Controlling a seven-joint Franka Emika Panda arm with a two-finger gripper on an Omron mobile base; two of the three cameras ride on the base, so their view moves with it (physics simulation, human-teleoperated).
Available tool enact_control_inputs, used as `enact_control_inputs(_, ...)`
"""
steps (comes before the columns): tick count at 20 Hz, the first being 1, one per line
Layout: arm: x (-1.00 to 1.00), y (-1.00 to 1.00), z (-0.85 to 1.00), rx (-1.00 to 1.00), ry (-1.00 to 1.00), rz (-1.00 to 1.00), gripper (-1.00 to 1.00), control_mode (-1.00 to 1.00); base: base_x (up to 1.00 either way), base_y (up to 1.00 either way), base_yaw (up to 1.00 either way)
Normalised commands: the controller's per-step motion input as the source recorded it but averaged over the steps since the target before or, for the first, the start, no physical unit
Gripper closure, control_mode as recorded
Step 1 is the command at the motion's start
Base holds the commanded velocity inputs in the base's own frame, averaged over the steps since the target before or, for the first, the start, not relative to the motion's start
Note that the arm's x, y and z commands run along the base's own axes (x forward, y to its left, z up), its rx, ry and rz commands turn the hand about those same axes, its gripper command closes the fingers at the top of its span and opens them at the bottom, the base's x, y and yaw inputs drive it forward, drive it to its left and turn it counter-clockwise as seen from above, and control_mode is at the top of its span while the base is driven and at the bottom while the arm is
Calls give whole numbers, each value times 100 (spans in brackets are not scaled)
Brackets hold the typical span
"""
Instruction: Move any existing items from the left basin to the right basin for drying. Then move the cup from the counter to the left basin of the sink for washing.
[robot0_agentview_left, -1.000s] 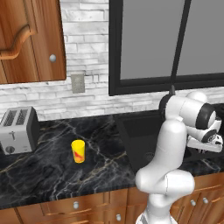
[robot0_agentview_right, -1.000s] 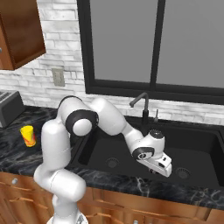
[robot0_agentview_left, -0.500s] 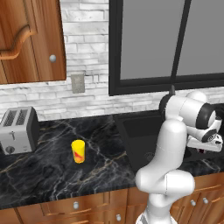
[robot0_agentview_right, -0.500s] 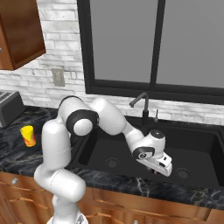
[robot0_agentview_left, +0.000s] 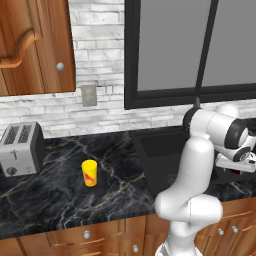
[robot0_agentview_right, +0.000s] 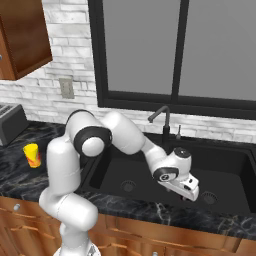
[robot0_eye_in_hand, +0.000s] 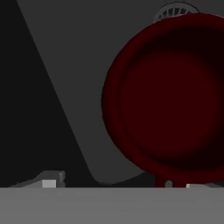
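Gripper (robot0_agentview_right: 192, 192) low inside the right basin (robot0_agentview_right: 227, 167) of the black sink (robot0_agentview_right: 110, 172); fingers spread apart, clamping nothing. Dark red mug (robot0_eye_in_hand: 168, 94) lies just ahead of the fingertips on the basin floor, open side toward the hand; contact with the 2 tips cannot be told, their ends being nearly cut off at the bottom edge. Round drain (robot0_eye_in_hand: 175, 9) just beyond the mug's far rim. Yellow cup (robot0_agentview_left: 89, 173) upright on the counter (robot0_agentview_left: 60, 200), well apart from the fingers, near the toaster (robot0_agentview_left: 20, 148).
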Motion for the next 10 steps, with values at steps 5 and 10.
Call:
enact_control_inputs(5,-10,0,39,0,-3,0,-100,-100,0,0,0)
enact_control_inputs(10,-6,1,20,0,0,0,-100,-100,0,0,0)
